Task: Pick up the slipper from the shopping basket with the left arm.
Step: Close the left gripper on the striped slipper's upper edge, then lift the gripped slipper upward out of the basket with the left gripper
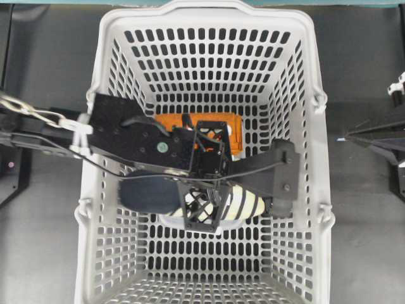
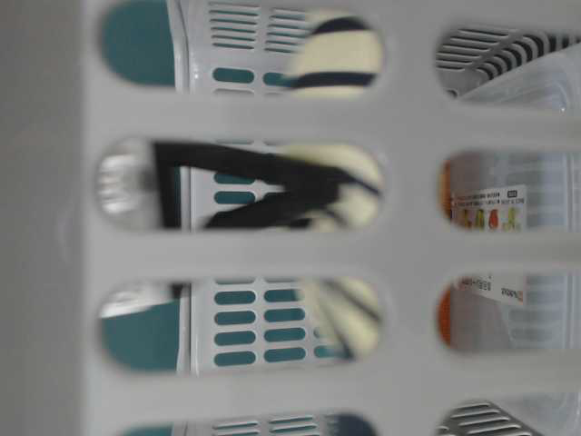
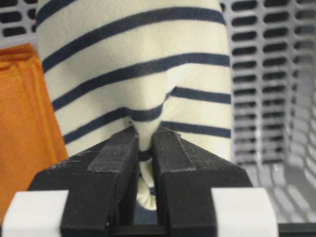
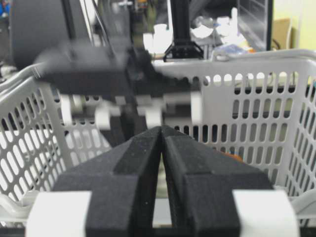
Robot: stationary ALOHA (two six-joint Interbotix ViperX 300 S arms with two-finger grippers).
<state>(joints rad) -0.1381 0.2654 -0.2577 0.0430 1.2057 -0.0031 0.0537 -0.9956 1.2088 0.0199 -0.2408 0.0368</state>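
Note:
The slipper [image 1: 243, 204], cream with navy stripes and a dark navy insole, lies across the middle of the light grey shopping basket [image 1: 316, 76]. The left arm [image 1: 120, 130] reaches in from the left. My left gripper [image 3: 143, 133] is shut on a pinched fold of the slipper's [image 3: 133, 64] striped upper; from overhead this gripper [image 1: 204, 208] sits right over the slipper's middle. The table-level view shows striped fabric [image 2: 331, 54] and black gripper struts [image 2: 263, 191] through the basket slots [image 2: 408, 118]. My right gripper [image 4: 161, 129] is shut on nothing, outside the basket [image 4: 247, 123].
A folded orange cloth [image 1: 171, 120] lies on the basket floor just behind the slipper, left of it in the left wrist view [image 3: 19, 123]. A black bar [image 1: 278, 174] crosses by the slipper's toe. The right arm [image 1: 376, 136] rests right of the basket.

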